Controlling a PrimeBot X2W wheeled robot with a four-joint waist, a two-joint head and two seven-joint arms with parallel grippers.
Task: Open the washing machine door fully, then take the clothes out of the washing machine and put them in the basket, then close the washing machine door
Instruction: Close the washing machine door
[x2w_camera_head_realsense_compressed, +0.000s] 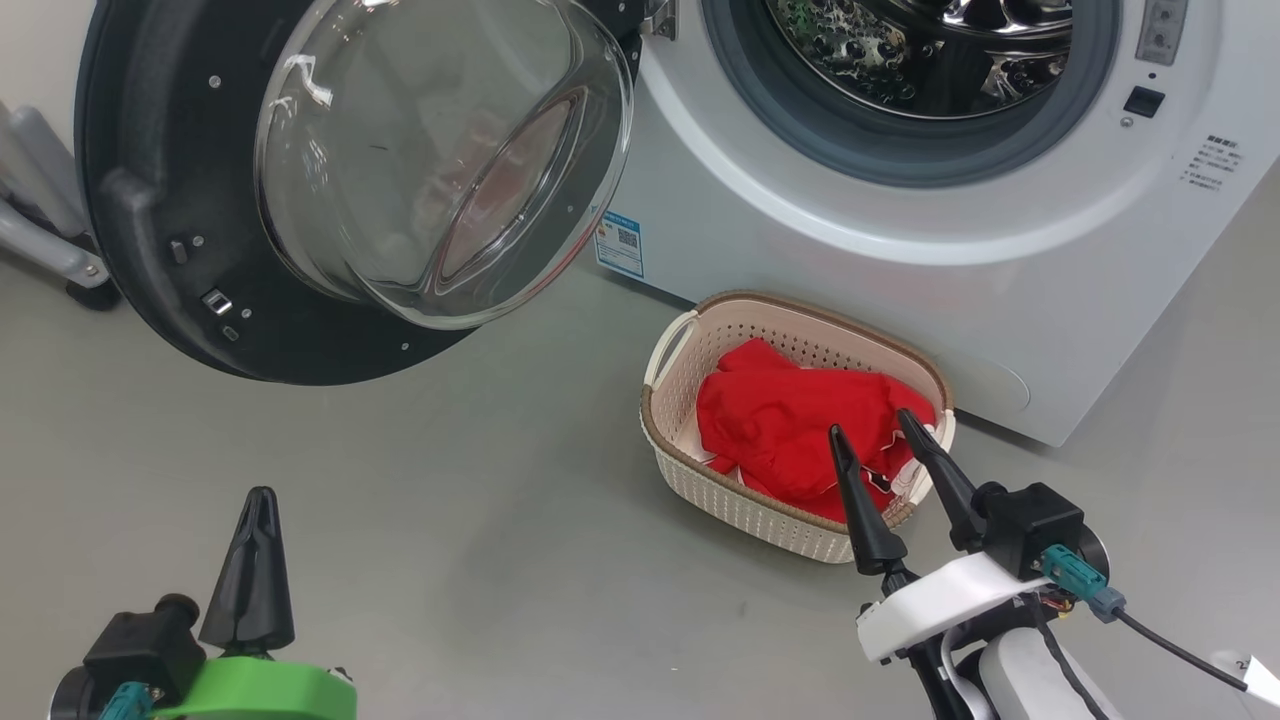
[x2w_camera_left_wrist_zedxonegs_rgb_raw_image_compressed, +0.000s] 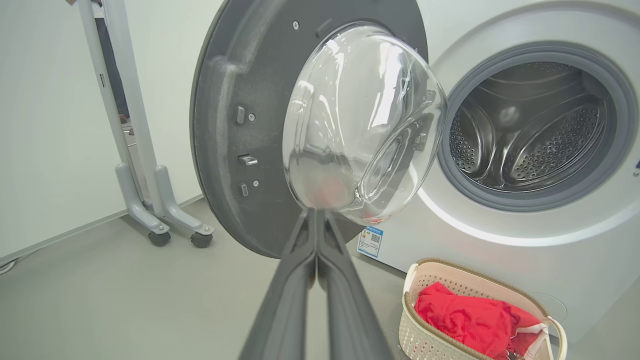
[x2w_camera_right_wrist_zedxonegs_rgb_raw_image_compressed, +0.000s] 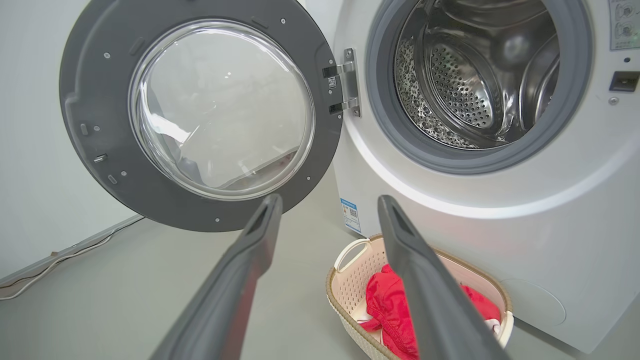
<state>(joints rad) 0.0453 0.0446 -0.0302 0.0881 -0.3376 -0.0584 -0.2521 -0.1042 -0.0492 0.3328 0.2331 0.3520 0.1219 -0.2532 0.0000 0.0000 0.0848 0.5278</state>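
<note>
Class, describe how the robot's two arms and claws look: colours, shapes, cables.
The left claw has long, tapering black fingers on a black block, with a bright green wrist collar and a teal connector. The right claw has the same fingers and block, but a white collar, a teal plug and a thin black cable.

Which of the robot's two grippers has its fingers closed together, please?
The left gripper: its two dark fingers meet in a single point with nothing between them, whereas the right gripper has its fingers well apart, pointing toward the basket.
</note>
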